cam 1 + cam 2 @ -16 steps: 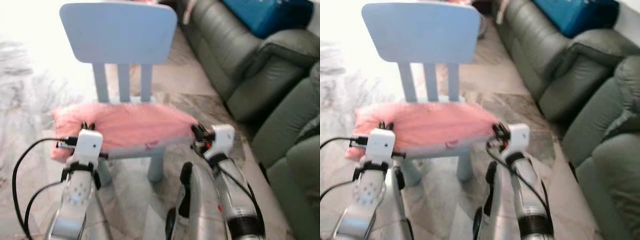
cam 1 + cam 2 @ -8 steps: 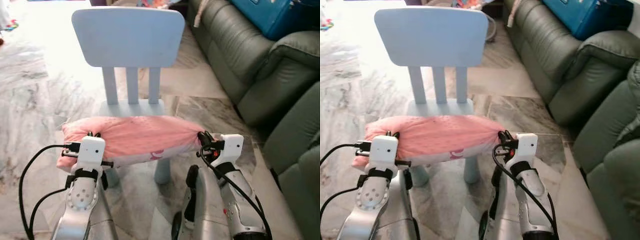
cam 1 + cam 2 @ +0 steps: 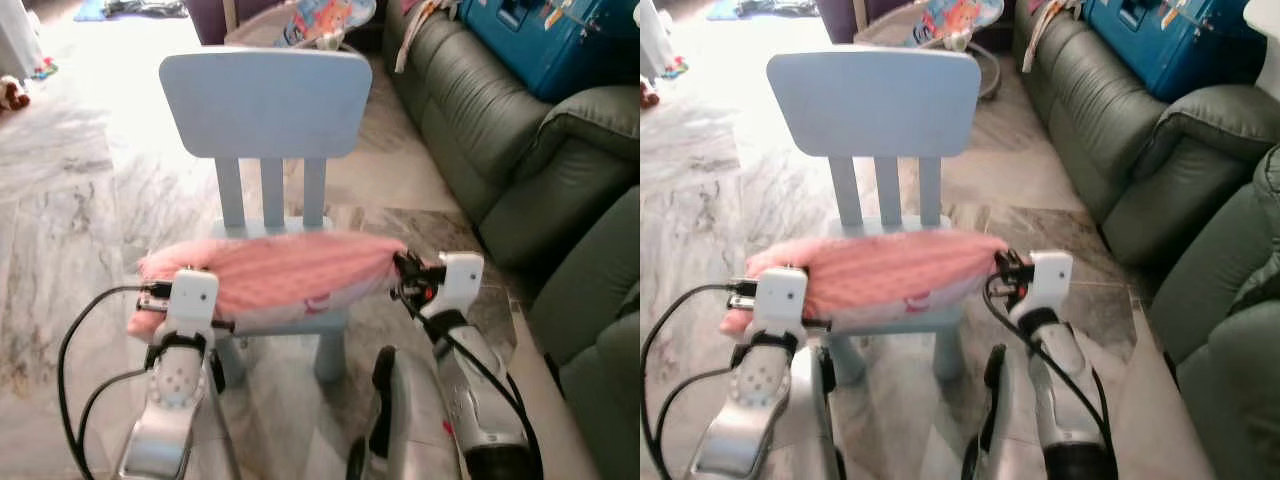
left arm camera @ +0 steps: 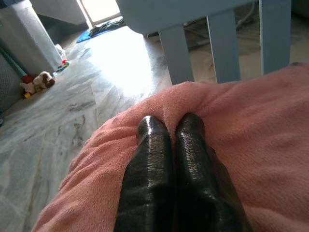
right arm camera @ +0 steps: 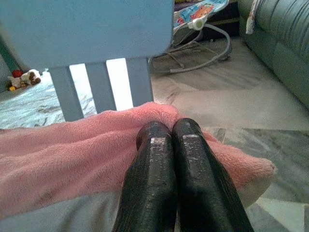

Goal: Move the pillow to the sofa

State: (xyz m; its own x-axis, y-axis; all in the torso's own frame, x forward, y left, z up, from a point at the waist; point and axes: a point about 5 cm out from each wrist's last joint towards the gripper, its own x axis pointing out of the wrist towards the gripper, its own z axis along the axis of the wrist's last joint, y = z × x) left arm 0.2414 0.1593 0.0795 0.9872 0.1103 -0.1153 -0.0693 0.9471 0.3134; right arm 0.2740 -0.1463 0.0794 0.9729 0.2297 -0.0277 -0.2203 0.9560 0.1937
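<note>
Marble floor (image 3: 70, 230), grey-veined, runs under a pale blue chair (image 3: 268, 100), with a dark green leather sofa (image 3: 500, 130) off at two o'clock. On the sofa sits a blue bin (image 3: 560, 40); I can't see what's in it. In the air in front of the chair's back hangs the pink pillow (image 3: 285, 275), long axis from nine to three o'clock. At its nine o'clock end the left gripper (image 4: 170, 129) pinches the fabric, fingers together; at three o'clock the right gripper (image 5: 166, 133) is clamped likewise on the pillow's corner.
</note>
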